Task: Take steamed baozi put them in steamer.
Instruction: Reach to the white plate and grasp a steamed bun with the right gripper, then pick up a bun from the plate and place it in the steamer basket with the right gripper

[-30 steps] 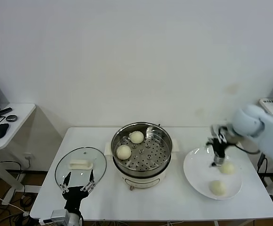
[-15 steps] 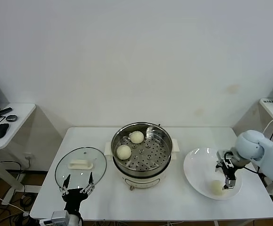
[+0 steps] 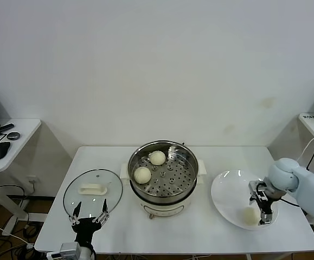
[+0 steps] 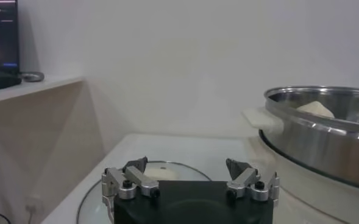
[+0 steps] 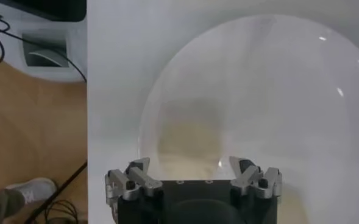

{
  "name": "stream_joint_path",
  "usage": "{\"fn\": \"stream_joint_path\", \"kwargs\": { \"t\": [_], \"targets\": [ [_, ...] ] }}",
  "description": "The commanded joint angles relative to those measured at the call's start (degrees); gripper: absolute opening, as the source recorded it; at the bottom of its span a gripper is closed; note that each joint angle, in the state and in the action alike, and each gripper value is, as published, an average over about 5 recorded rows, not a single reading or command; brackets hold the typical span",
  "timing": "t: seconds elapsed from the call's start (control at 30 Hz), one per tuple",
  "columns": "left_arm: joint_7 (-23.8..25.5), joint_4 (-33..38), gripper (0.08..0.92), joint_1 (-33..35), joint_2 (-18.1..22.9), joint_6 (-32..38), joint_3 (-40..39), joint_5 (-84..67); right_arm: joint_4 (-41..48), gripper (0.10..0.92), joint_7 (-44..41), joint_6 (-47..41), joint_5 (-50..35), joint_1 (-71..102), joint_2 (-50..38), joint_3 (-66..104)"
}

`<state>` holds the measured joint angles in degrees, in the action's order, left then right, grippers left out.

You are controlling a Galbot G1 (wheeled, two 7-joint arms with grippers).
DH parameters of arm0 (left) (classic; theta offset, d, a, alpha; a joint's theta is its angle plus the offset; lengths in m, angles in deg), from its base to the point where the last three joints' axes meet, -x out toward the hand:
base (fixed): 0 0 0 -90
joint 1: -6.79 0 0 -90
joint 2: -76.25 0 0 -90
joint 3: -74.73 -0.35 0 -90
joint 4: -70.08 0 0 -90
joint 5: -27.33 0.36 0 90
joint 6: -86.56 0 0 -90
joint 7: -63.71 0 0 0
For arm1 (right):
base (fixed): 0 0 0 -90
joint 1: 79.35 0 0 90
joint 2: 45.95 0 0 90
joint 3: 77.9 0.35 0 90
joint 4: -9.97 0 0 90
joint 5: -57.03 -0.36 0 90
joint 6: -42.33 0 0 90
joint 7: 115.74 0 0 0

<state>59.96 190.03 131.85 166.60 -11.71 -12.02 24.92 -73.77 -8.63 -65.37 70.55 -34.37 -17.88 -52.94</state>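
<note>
Left of the round shiny steel steamer [image 3: 162, 174], the left gripper [image 3: 88, 214] hangs spread wide and empty at the near rim of the round glass lid with a cream handle [image 3: 93, 190]. Two round pale cream baozi [image 3: 142, 175] lie on the steamer's perforated tray, toward its left side; being round, they show no long axis. Right of the steamer, on the flat white plate [image 3: 228, 194], two more buns lie partly hidden by the right gripper [image 3: 262, 208], fully spread, holding nothing.
</note>
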Motion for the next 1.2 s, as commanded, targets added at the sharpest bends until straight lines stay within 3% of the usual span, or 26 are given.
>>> {"fn": "stream_joint_path", "kwargs": {
  "t": [0.03,0.4,0.97,1.2],
  "targets": [
    [-0.06,-0.57,0.823,-0.10,0.12,-0.02,-0.10,0.07,1.60,0.823,0.41,0.26,0.61,1.01,0.90,0.29],
    [-0.09,-0.65,0.823,-0.11,0.33,0.02,-0.15,0.10,2.15,0.812,0.33,-0.35,0.35,1.11,1.71,0.18],
    [-0.23,-1.00,0.823,-0.81,0.76,0.04,-0.85,0.54,3.14,0.482,0.00,-0.77,-3.03,-3.32,1.62,1.53],
    [-0.37,0.04,0.823,-1.13,0.92,0.07,-1.20,0.59,2.32,0.450,-1.16,-1.86,-10.15,-22.07,2.78,-6.61]
  ]
}}
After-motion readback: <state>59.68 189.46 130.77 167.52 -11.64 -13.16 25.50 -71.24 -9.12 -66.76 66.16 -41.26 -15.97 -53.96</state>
